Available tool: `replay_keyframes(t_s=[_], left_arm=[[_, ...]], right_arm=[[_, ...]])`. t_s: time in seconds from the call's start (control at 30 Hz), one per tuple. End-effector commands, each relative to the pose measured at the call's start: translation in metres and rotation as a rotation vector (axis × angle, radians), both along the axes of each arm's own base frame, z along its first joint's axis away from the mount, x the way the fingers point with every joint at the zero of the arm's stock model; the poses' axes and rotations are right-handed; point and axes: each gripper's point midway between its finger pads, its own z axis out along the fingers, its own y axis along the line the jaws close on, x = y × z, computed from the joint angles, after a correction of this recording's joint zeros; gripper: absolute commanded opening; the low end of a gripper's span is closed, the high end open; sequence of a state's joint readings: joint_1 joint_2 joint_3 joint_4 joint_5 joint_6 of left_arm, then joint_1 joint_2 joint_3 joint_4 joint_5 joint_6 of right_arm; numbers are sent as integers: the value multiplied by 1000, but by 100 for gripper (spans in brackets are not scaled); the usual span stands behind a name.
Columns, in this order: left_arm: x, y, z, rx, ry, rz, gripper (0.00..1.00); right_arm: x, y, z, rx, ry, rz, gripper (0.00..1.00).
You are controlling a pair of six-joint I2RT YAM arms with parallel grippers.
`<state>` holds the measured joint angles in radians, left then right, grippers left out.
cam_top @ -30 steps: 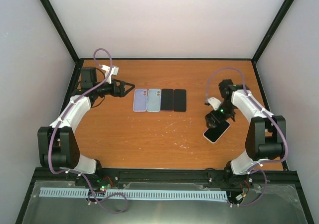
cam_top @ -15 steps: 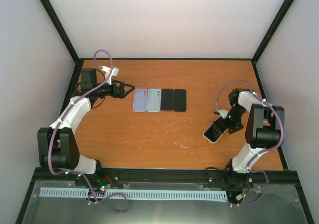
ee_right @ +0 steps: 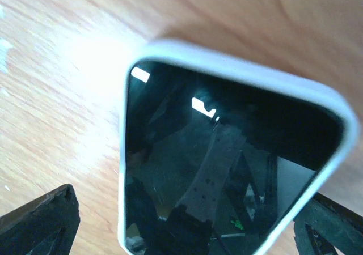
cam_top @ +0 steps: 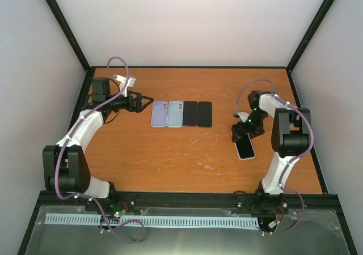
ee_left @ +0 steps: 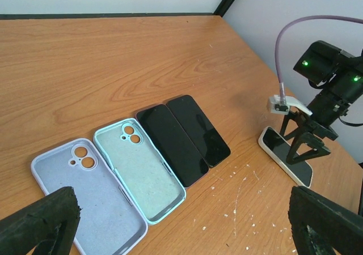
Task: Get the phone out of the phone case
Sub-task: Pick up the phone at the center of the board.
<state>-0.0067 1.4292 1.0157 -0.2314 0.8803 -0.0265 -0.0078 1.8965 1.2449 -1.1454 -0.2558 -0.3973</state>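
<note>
Phone: black-screened smartphone in a white soft case (cam_top: 246,149), still seated in the case, the white rim showing all round the glass in the right wrist view. It lies flat and screen-up on the orange-brown wooden table (cam_top: 187,164), on the right side, well apart from the row of other items.

Right gripper (cam_top: 240,136): directly over the far end of the cased phone and pointing down at it. The jaws are spread wide, one finger on each side of the phone's width. Nothing is gripped. Cannot tell whether the fingertips touch the case or the table.

Left gripper (cam_top: 148,103): far-left part of the table, held high and aimed toward the row. The jaws are fully spread and empty. It is well above the level of the nearest case and not touching it.

Row at table centre, left to right, side by side:
- Lilac empty phone case (cam_top: 160,114), inside up, camera cutout at the far end.
- Pale mint empty phone case (cam_top: 175,114), same orientation.
- Bare black phone (cam_top: 190,114), screen up.
- Second bare black phone (cam_top: 205,114), touching the first along its long edge.
</note>
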Motion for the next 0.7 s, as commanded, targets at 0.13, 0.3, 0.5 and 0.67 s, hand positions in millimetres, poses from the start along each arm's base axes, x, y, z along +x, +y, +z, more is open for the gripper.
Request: replay_keyframes(t_s=[0.13, 0.3, 0.5, 0.67], left_arm=[[0, 3, 12, 21, -60, 3, 100], [-6, 4, 11, 31, -66, 8, 100], [-4, 3, 9, 12, -50, 6, 100], [-1, 2, 10, 5, -49, 5, 100]], right_arm=[[15, 59, -3, -10, -122, 181, 100], [-5, 40, -12, -103, -164, 274, 100], [-27, 23, -13, -137, -248, 468, 100], [-35, 11, -22, -189, -280, 567, 100]])
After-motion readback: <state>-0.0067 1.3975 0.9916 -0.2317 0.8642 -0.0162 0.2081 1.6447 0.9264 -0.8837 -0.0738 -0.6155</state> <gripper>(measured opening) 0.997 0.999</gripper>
